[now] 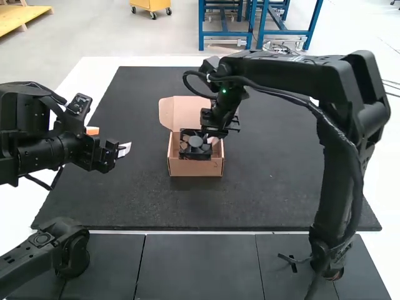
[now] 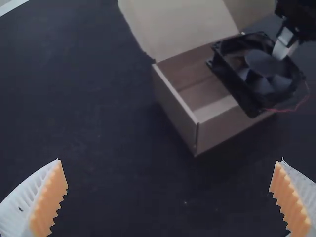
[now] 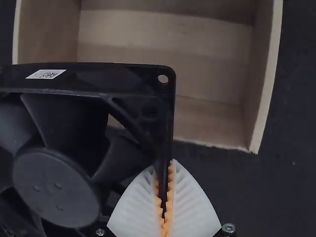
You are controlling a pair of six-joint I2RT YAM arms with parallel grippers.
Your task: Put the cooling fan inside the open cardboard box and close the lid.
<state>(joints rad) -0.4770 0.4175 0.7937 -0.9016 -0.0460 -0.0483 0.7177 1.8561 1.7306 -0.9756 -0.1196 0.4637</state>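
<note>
**Fan at box mouth, not seated**

Left gripper (image 2: pixel 170 168) spread wide and empty, left of centre. One box (image 1: pixel 194 165) mid-frame, open. One fan (image 1: pixel 195 144) tilted over its opening, right gripper (image 3: pixel 165 197) clamped on the frame edge. Remaining: seat fan, let go, fold lid (image 1: pixel 181 112) shut.

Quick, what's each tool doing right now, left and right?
Left tool: open, holding nothing.
Right tool: closed on the frame of the cooling fan.
</note>
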